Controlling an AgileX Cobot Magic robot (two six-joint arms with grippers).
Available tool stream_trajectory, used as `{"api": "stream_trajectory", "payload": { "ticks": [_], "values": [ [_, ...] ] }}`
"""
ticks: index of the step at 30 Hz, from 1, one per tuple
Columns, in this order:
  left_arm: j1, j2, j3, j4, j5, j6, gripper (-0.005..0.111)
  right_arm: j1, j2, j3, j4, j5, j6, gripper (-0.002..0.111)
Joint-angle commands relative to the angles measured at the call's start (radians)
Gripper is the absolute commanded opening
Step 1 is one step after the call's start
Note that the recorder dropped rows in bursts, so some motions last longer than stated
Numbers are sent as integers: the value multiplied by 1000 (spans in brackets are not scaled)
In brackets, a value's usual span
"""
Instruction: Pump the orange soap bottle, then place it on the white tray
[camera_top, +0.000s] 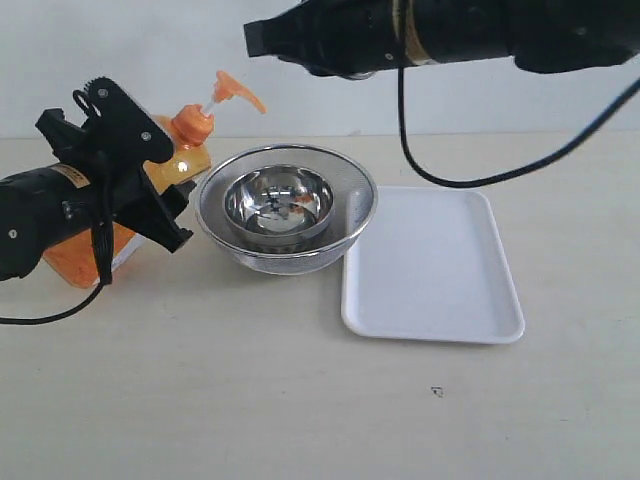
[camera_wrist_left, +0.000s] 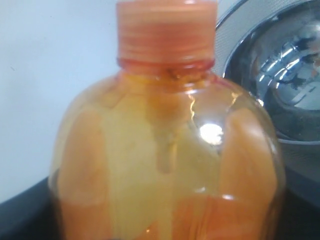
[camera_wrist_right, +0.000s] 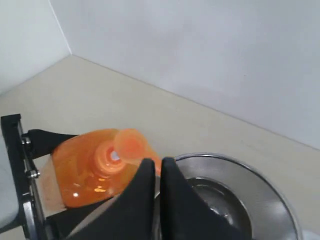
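The orange soap bottle (camera_top: 190, 160) leans toward the strainer, its pump head (camera_top: 236, 93) raised on a white stem. My left gripper (camera_top: 160, 185) is shut on the bottle's body from the left. In the left wrist view the bottle (camera_wrist_left: 165, 150) fills the frame and hides the fingers. My right gripper (camera_top: 252, 40) hangs above and just right of the pump, shut with nothing between its fingers. In the right wrist view its fingertips (camera_wrist_right: 157, 162) sit beside the pump head (camera_wrist_right: 129, 145), above the bottle (camera_wrist_right: 85, 172). The white tray (camera_top: 430, 260) lies bare at the right.
A round steel mesh strainer (camera_top: 290, 262) holding a steel bowl (camera_top: 243, 205) stands between the bottle and the tray, touching the tray's left edge. It also shows as the strainer (camera_wrist_left: 280, 75) and the strainer (camera_wrist_right: 262, 177). The right arm's cable (camera_top: 440, 175) hangs over the tray.
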Motion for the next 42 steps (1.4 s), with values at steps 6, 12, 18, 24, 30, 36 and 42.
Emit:
{"api": "stream_trajectory", "payload": {
  "ticks": [6,12,18,24,30,36,42],
  "values": [
    [-4,-142,86,14,-75,-113,5,-101,-330,242,1,108,-16,0],
    [-4,-299,155,65,-82,-297,5,-110,-516,437,1,364,-12,0],
    [-4,-479,192,63,-39,-408,5,-110,-620,588,1,453,-5,0],
    [-4,-623,198,172,-37,-623,5,-110,-635,684,1,546,38,0],
    [-6,-655,188,333,-90,-848,5,-110,-635,709,1,550,38,0],
    [-6,-590,109,468,-113,-1032,5,-110,-635,709,1,534,40,0],
    [-75,-482,0,491,-128,-1070,5,-110,-635,709,1,534,40,0]
  ]
}}
